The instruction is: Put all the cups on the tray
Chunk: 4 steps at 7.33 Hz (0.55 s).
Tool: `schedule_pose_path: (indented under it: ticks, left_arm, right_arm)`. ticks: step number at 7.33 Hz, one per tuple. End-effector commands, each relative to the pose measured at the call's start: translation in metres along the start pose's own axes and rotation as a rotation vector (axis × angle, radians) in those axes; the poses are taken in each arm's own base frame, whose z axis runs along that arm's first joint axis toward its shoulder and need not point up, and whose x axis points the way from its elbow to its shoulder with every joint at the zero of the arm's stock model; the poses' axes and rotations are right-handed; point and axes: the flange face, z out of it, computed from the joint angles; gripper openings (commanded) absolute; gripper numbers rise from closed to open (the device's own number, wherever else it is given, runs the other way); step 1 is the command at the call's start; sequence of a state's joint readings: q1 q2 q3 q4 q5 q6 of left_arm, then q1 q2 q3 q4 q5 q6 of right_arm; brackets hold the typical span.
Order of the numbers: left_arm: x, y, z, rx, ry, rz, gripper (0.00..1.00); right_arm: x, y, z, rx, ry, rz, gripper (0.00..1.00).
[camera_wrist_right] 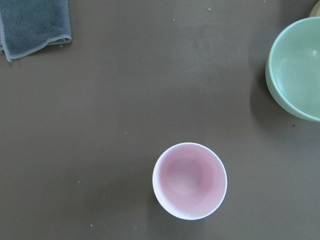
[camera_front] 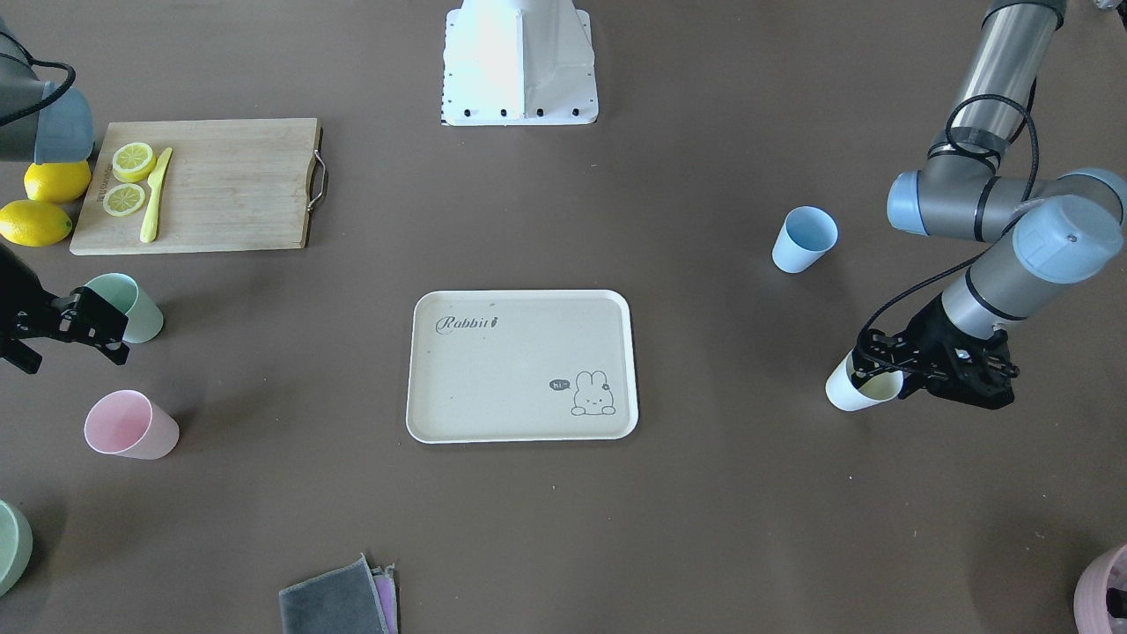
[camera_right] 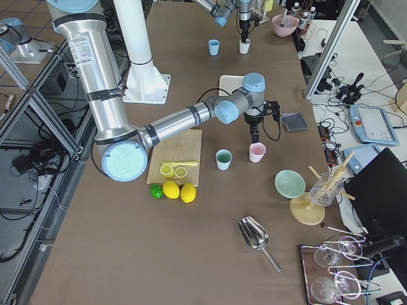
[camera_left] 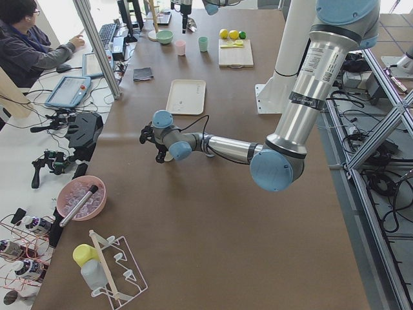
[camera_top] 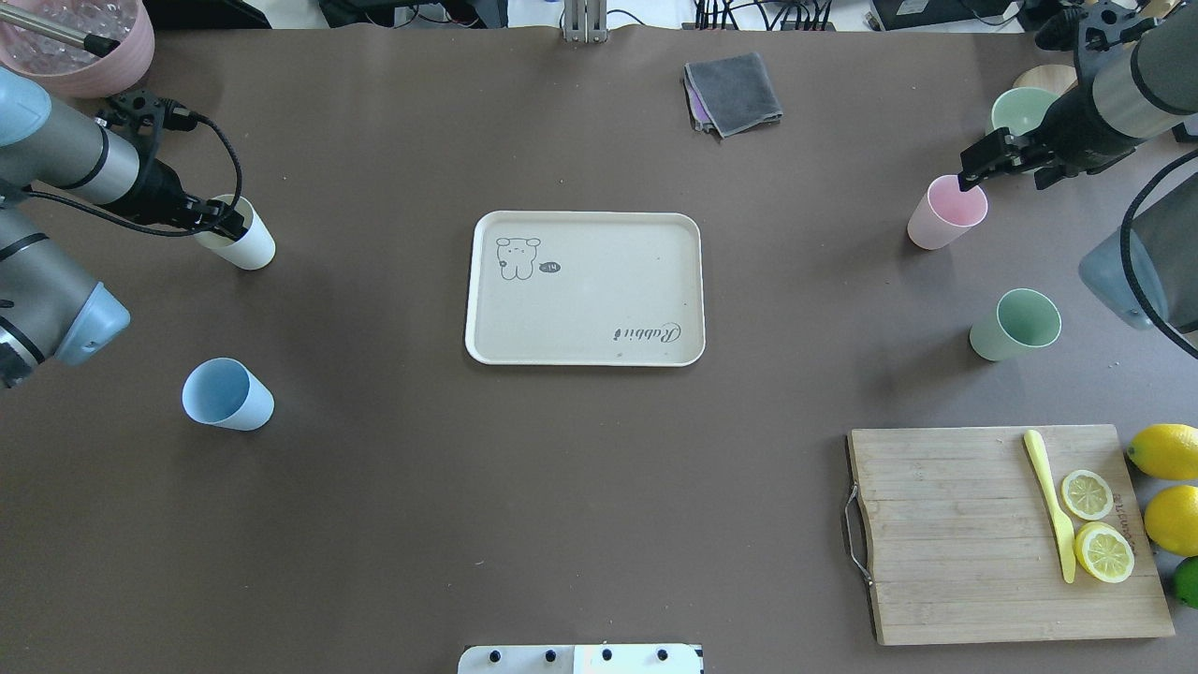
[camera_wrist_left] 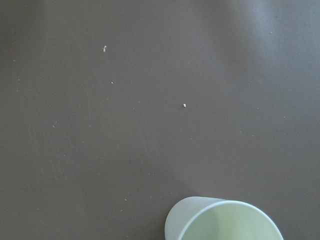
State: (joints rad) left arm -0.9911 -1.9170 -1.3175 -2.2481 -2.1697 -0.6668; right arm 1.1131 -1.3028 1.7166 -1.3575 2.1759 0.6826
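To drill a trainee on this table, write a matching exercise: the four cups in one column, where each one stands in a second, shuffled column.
Cups:
1. pale yellow cup
2. pink cup
3. light blue cup
4. mint green cup

Places:
A. nearest the cutting board
B. beneath the right gripper
C. rim at the left gripper
D. on the left arm's side, no gripper at it

Pairs: 1-C, 2-B, 3-D, 4-A
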Motion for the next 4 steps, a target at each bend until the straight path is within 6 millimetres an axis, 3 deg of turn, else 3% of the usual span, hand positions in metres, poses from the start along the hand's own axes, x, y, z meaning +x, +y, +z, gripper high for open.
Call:
schedule_pose_path:
  ticks: [1,2,4]
  left_arm:
    - [0.027,-0.014,-0.004,0.014,0.017,0.02,0.0]
    - [0.048,-0.034,-0.013,0.02,0.024,0.02,0.0]
    - [0.126,-0.086,-0.053,0.013,0.022,-0.048,0.0]
  right_arm:
    - [0.0,0.0,0.001,0.0,0.0,-0.001,1.0]
    - [0.0,0.0,0.0,0.001,0.001,0.0,1.0]
    - [0.0,0.0,0.0,0.001,0.001,0.0,1.0]
